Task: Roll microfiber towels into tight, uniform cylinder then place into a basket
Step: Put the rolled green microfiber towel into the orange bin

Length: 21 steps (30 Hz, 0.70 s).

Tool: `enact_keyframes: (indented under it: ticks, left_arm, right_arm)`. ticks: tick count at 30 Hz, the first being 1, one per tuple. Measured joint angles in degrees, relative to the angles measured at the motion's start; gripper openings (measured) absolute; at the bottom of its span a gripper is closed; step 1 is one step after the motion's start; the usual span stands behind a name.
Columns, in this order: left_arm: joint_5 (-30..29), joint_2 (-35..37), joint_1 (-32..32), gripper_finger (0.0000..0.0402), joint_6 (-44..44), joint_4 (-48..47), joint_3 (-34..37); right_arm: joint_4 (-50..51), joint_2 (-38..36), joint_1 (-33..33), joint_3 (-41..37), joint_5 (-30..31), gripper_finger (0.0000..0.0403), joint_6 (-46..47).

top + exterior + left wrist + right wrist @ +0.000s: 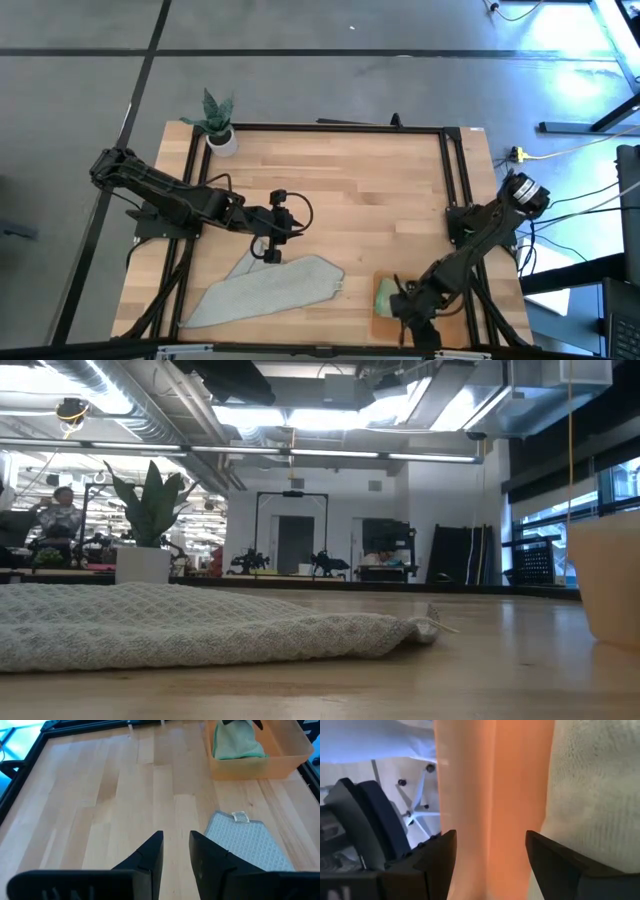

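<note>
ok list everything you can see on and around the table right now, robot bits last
grey towel: one, pale grey, lying flat and unrolled on the table's near-left part
green towel: one, pale sage green, bundled inside the basket
basket: one, orange-brown, near-right part of the table
potted plant: one, green leaves in a white pot, far-left corner
table: one, pale wood with a black frame
person: one, seated far off in the room behind
left tool: one, dark, fingers apart, over the grey towel's far edge, holding nothing
right tool: one, dark, fingers apart, at the basket beside the green towel
</note>
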<state>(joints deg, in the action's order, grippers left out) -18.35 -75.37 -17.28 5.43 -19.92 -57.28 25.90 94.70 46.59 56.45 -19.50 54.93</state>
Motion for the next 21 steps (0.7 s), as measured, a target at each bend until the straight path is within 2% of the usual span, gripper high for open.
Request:
enact_keyframes:
  ticks: [5, 14, 21]
  left_arm:
    - [0.0, 0.0, 0.0, 0.0085, 0.0, 0.0, 0.0]
    - [0.0, 0.0, -0.01, 0.0085, 0.0, 0.0, 0.0]
    - [0.0, 0.0, 0.0, 0.0085, 0.0, 0.0, 0.0]
  right_arm:
    - [0.62, 2.61, 0.0, 0.0, 0.24, 0.0237, -1.0]
    - [9.5, 1.94, 0.0, 0.02, 10.71, 0.0237, 3.1]
    - [10.23, 1.85, -0.02, 0.02, 13.25, 0.0237, 3.28]
